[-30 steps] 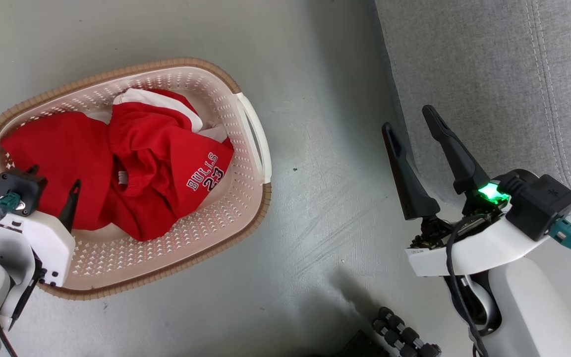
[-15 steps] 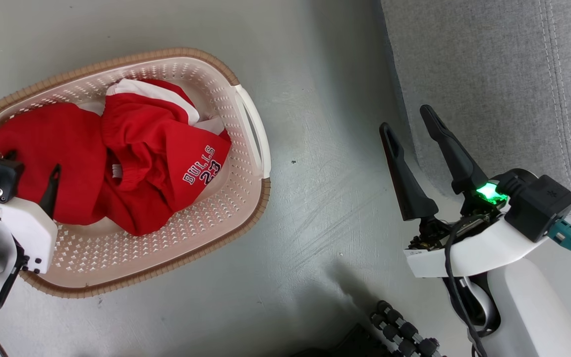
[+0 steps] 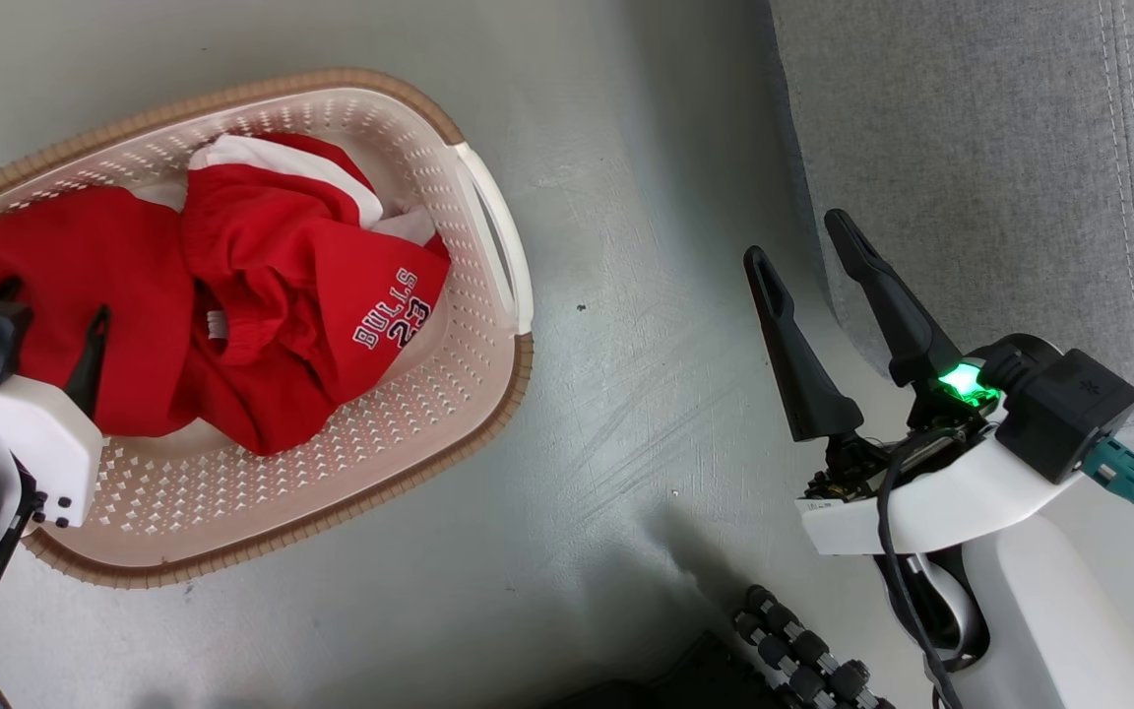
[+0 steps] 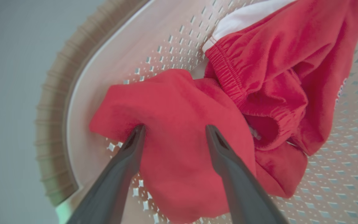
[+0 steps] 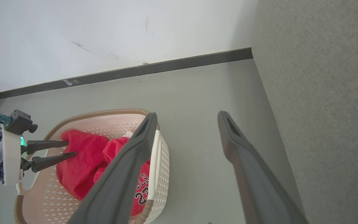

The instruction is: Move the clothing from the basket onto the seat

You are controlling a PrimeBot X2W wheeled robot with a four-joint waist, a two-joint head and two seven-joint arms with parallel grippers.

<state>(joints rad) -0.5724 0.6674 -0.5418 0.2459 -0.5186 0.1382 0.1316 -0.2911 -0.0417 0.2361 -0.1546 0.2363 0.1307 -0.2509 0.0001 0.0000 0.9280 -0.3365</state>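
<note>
A: Clothing (image 3: 262, 295), where did it lie?
B: Heaped inside the basket (image 3: 493, 236), plain red piece (image 3: 85, 256) beside the "BULLS 23" jersey (image 3: 331, 286).
A: Left gripper (image 4: 175, 129)?
B: Spread wide inside the basket, fingers (image 4: 126, 161) straddling the plain piece, clamping nothing.
A: Right gripper (image 3: 794, 238)?
B: Released, empty, well apart from the basket, on the side where the seat (image 3: 971, 148) stood.

Grey floor (image 3: 626, 394), white wall (image 5: 104, 31), dark baseboard (image 5: 182, 63)

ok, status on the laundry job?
Left gripper open, fingers over the plain red garment, no grip yet. Right gripper open, empty, beside the sofa. Jersey also in the basket. Nothing in the way.
</note>
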